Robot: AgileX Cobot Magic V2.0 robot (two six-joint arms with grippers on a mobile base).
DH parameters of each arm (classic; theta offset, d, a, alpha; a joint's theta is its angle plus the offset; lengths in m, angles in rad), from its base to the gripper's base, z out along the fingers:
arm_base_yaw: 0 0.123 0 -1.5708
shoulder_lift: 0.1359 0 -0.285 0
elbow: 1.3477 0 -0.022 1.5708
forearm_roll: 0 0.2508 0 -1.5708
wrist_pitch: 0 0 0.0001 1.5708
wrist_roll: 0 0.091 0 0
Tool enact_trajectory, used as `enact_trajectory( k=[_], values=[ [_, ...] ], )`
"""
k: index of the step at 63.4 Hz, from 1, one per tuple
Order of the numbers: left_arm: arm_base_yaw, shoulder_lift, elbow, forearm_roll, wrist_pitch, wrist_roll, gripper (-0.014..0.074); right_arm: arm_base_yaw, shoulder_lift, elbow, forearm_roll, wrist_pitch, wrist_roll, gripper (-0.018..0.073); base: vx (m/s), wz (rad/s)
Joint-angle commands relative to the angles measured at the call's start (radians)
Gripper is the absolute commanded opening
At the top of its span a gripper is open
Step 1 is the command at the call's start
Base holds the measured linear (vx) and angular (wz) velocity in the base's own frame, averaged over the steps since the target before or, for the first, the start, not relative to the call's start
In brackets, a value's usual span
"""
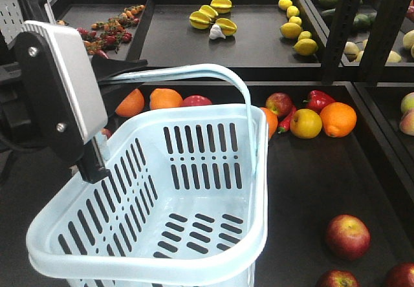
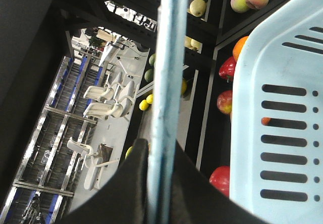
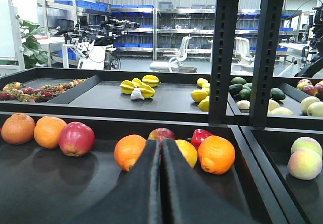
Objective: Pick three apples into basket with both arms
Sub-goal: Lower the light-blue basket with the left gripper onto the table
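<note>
My left gripper (image 1: 119, 72) is shut on the hoop handle (image 1: 194, 72) of the pale blue basket (image 1: 213, 264) and holds it up; the basket is empty. In the left wrist view the left gripper (image 2: 162, 146) clamps the handle (image 2: 169, 57), with the basket wall (image 2: 247, 108) to its right. Three dark red apples (image 1: 348, 236) (image 1: 336, 279) (image 1: 401, 275) lie on the black shelf at the front right. Two more red apples (image 1: 279, 103) (image 1: 196, 101) lie behind the basket. My right gripper (image 3: 161, 142) is shut and empty, low over the shelf, pointing at a red apple (image 3: 161, 132); another apple (image 3: 76, 138) lies to its left.
Oranges (image 1: 337, 119), a yellow apple (image 1: 306, 123) and red peppers (image 1: 319, 99) lie at the back of the shelf. Oranges (image 3: 216, 154) (image 3: 130, 152) flank the right gripper. A black upright post (image 1: 343, 22) divides the shelves. The upper shelf holds lemons (image 1: 291, 30) and starfruit (image 1: 213, 17).
</note>
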Motion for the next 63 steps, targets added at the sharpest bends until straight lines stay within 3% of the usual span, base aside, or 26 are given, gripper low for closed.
enact_trajectory(
  k=[1,20,42,55,63],
  values=[
    [0.000,-0.008,-0.034,-0.029,-0.060,-0.015,-0.0006,-0.004,0.002,0.014,-0.009,-0.069,-0.005,-0.0009,0.00,0.00],
    [0.000,0.047,-0.034,-0.027,-0.086,-0.015,-0.0006,-0.004,0.002,0.014,-0.009,-0.069,-0.005,-0.0009,0.00,0.00],
    [0.000,0.227,-0.034,-0.017,-0.340,0.102,-0.0006,-0.004,0.002,0.014,-0.009,-0.069,-0.005,-0.0009,0.00,0.00],
    [0.000,0.342,-0.034,-0.014,-0.429,0.119,-0.0006,-0.004,0.002,0.014,-0.009,-0.069,-0.005,-0.0009,0.00,0.00],
    [0.000,0.408,-0.034,0.035,-0.498,0.114,-0.0006,-0.004,0.002,0.014,-0.009,-0.069,-0.005,-0.0009,0.00,0.00]
  ],
)
